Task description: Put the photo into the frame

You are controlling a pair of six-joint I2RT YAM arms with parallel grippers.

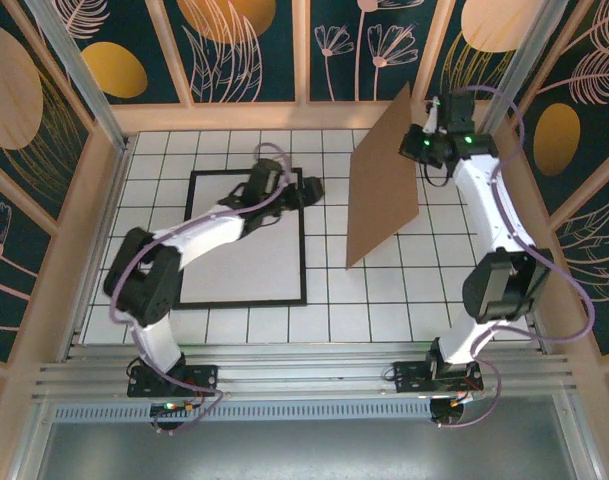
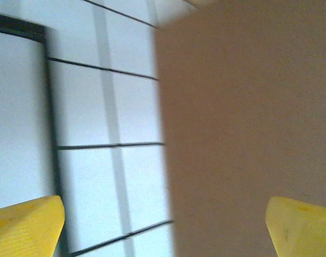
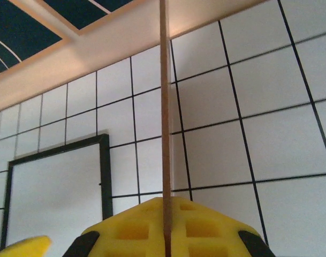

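The thin black frame point(image 1: 242, 303) lies flat on the left of the tiled table. A plain white sheet point(image 1: 254, 265) fills it, which looks like the photo lying back-up; no picture side shows. My left gripper point(image 1: 309, 190) hovers open over the frame's far right corner, nothing between its yellow fingertips point(image 2: 23, 225). My right gripper point(image 1: 421, 143) is shut on the top edge of a brown cardboard board point(image 1: 384, 180), which it holds raised on edge and tilted. In the right wrist view the board's thin edge point(image 3: 164, 107) runs up from my right gripper point(image 3: 165, 225), with the frame point(image 3: 104, 166) beyond.
The board's brown face point(image 2: 248, 118) stands close in front of the left wrist camera, right of the frame's edge point(image 2: 49, 107). Wooden walls with leaf-patterned panels point(image 1: 304, 40) enclose the table on three sides. White tiles point(image 1: 384, 300) lie bare under and near the board.
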